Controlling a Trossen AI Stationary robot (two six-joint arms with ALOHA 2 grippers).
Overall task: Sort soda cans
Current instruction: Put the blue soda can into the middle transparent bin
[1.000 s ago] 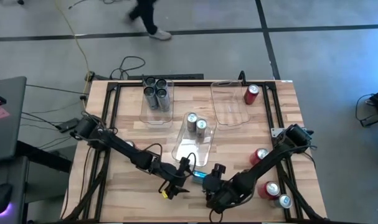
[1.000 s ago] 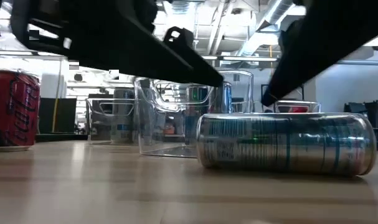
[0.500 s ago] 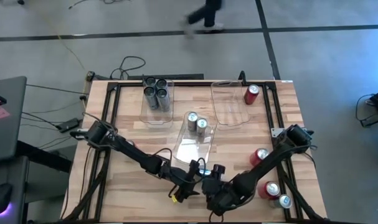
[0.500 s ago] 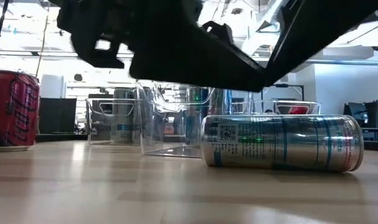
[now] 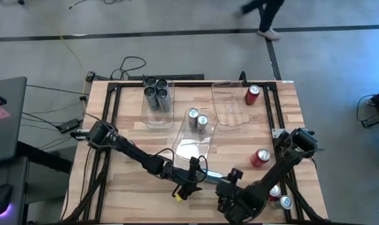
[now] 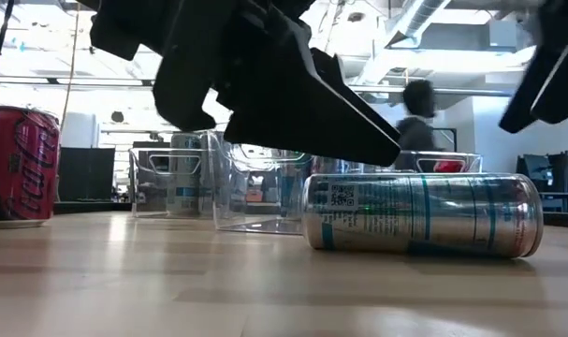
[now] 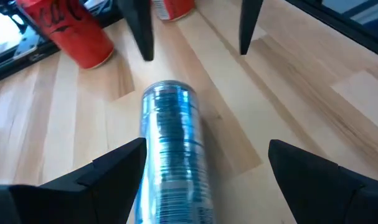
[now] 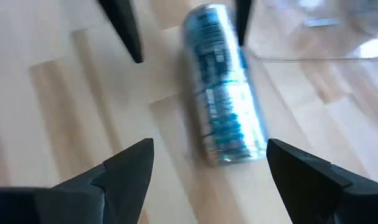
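Observation:
A silver-blue soda can (image 5: 211, 177) lies on its side near the table's near edge, resting on its wall; it also shows as the can (image 6: 419, 215) in the low view. My left gripper (image 7: 206, 144) is open, and its fingers stand on either side of the can (image 7: 173, 149) at one end. My right gripper (image 8: 209, 143) is open on the can's other side, a little way off from the can (image 8: 223, 118). Dark grey cans (image 5: 157, 94) stand in the far left bin, and two silver-blue cans (image 5: 198, 120) stand in the middle bin.
An empty clear bin (image 5: 230, 103) sits at the far right with a red can (image 5: 252, 95) beside it. More cans stand by the right arm: a red can (image 5: 260, 157) and two near the edge (image 5: 278, 195). A red can (image 6: 17, 164) stands at the left of the low view. A person walks on the floor beyond the table.
My left gripper has moved toward the table's right, up to the lying can. My right gripper has drawn back from the can toward the right and near edge. The can has rolled a little on the table, bringing a square code into the low view.

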